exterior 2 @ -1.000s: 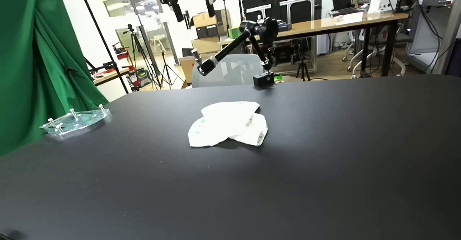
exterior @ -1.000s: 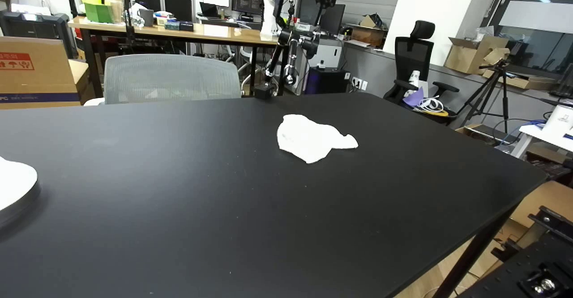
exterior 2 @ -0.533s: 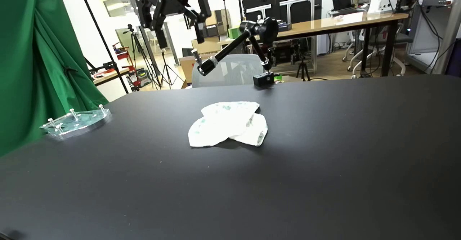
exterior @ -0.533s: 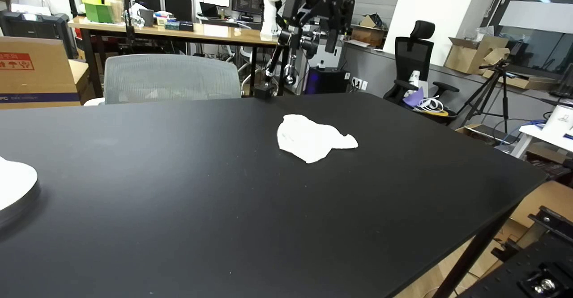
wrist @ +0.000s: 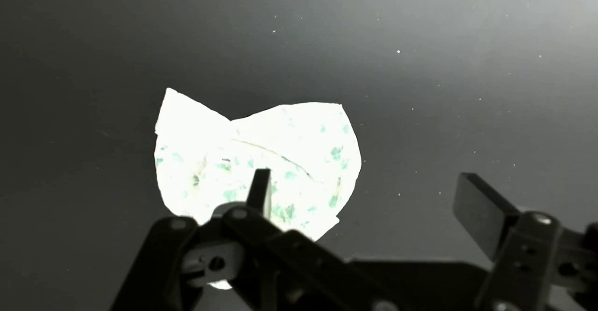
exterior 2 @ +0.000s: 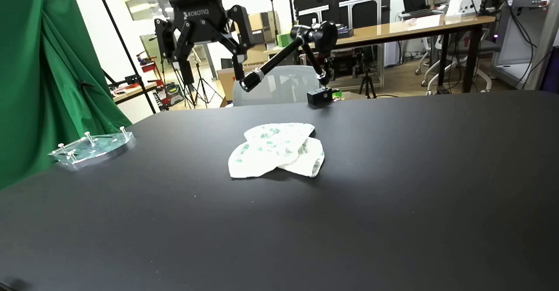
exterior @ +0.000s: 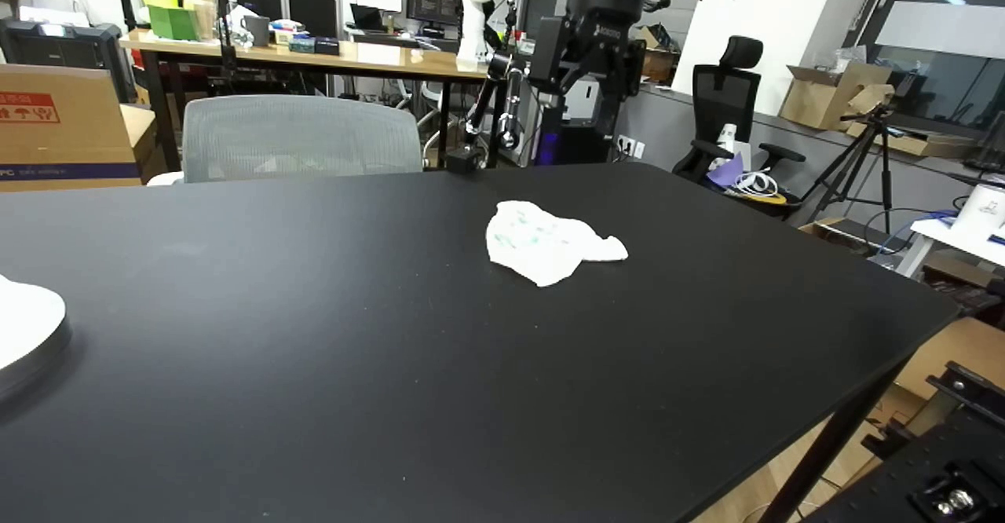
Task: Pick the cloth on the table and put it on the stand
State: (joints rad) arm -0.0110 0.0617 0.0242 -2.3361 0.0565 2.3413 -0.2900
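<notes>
The white cloth with green spots lies crumpled and folded on the black table (exterior: 314, 366). It shows in both exterior views (exterior: 542, 242) (exterior 2: 273, 149) and in the wrist view (wrist: 289, 133). My gripper (exterior 2: 213, 76) hangs fingers down, well above the table and apart from the cloth. It is open and empty, also in an exterior view (exterior: 577, 134). In the wrist view, the gripper (wrist: 366, 174) has its left finger overlapping the cloth and its right finger over bare table. A clear plate with upright pegs (exterior 2: 94, 149) is at the table's left; I cannot tell if it is the stand.
A black jointed arm on a block base (exterior 2: 320, 95) stands at the table's far edge, close to my gripper in the picture. It also shows in an exterior view (exterior: 467, 158). A white rounded slab (exterior: 27, 323) is at the left edge. A grey chair (exterior: 302, 138) stands behind the table.
My gripper has come down in both exterior views, staying open. It shifted right in one picture and left in the other. The cloth has not moved; its green spots show more clearly.
</notes>
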